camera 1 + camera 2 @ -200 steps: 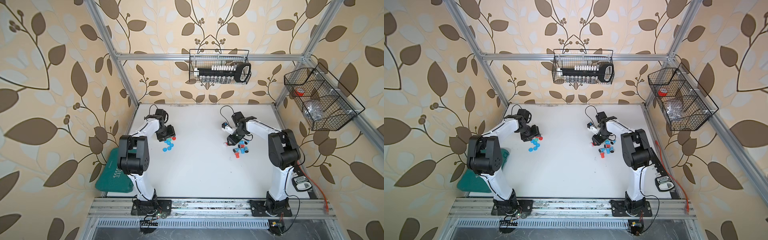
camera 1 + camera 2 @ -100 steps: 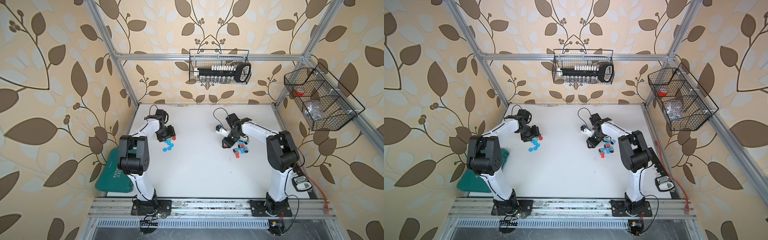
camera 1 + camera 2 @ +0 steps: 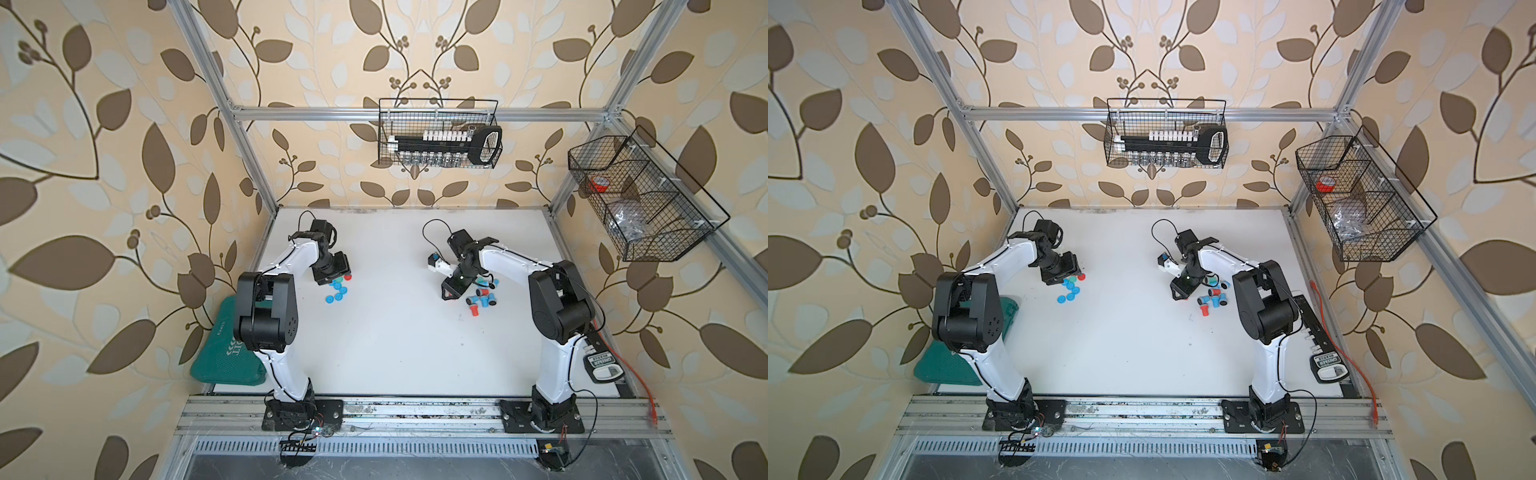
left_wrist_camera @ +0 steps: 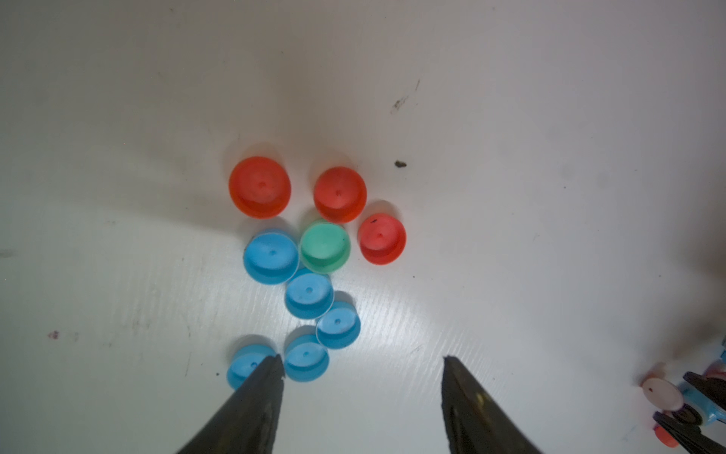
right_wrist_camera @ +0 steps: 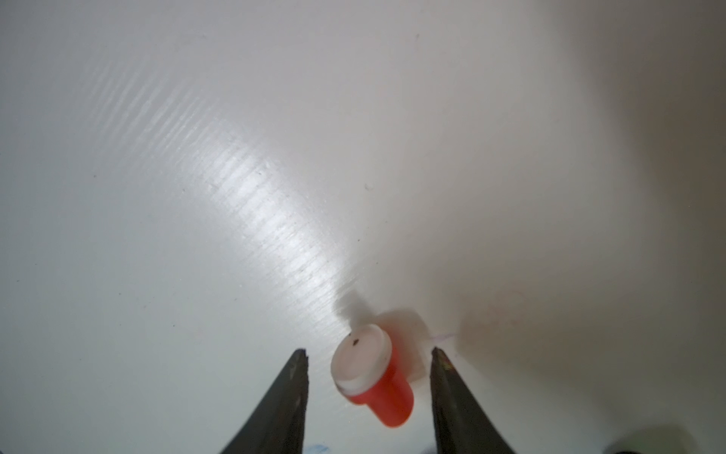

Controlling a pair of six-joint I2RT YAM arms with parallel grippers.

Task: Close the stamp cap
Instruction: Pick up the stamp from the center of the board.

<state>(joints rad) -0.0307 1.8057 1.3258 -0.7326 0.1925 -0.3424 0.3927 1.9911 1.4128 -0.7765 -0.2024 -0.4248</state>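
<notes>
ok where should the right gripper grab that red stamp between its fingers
By the red barrel behind the white end, from above with the right gripper. The stamp lies tipped over between the open fingers, so they close across its round sides, leaving the white end clear.

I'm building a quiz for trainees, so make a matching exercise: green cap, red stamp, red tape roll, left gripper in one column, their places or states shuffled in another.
1 green cap
2 red stamp
3 red tape roll
4 left gripper

A open, holding nothing
B in the side wire basket
C between the fingers of the right gripper
D among red caps and blue caps

Pairs: 1-D, 2-C, 3-B, 4-A
</notes>
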